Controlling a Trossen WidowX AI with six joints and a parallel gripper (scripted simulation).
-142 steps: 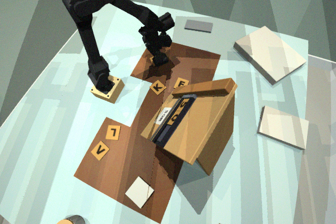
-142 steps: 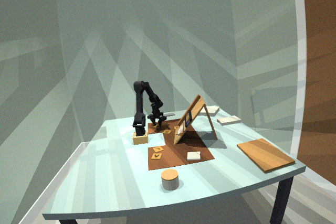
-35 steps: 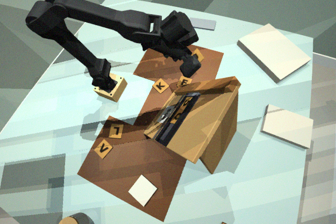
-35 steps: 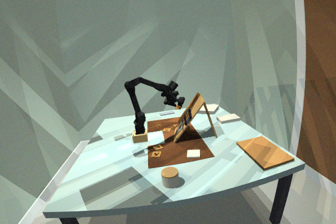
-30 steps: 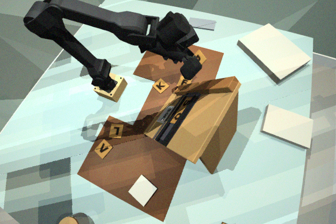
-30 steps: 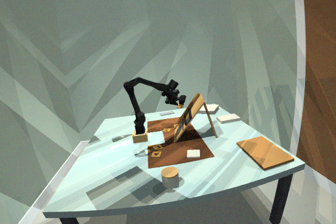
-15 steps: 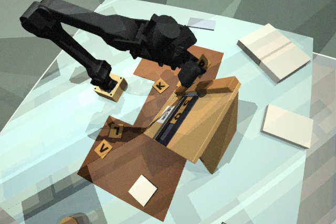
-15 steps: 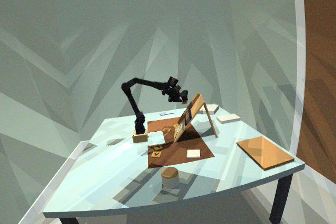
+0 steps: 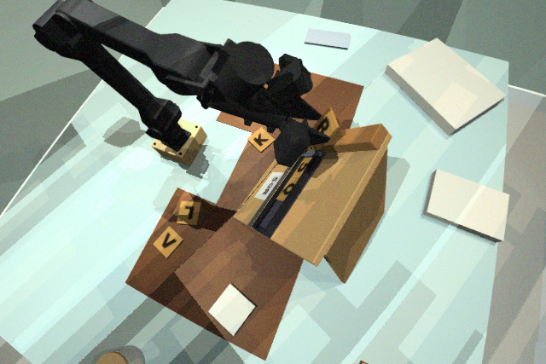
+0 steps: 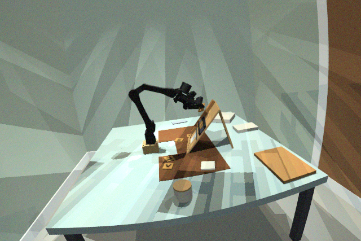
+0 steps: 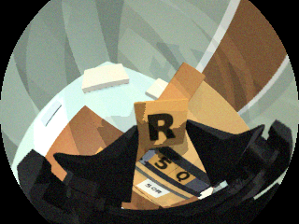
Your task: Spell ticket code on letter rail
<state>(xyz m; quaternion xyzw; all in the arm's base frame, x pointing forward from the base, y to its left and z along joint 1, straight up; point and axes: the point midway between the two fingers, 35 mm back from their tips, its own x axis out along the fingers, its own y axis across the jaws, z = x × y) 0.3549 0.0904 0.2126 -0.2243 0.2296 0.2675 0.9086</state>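
Pale glossy counter [image 9: 110, 201], tool [image 9: 323, 129] gripping square R tile [image 9: 328, 123]

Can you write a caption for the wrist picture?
Black gripper holding the tan square R tile above the slanted wooden board's letter rail.

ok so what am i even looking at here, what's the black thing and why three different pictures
The black thing is a robot arm bolted to a pale table. One picture looks down from above, one from across the room, and the round one from a camera on the arm's wrist. Its gripper, a two-fingered clamp, is shut on a tile marked R, held near the top of a slanted wooden board. A dark rail on that board already holds S and O tiles beside a small white ticket. Loose K, L and V tiles lie on a brown mat.
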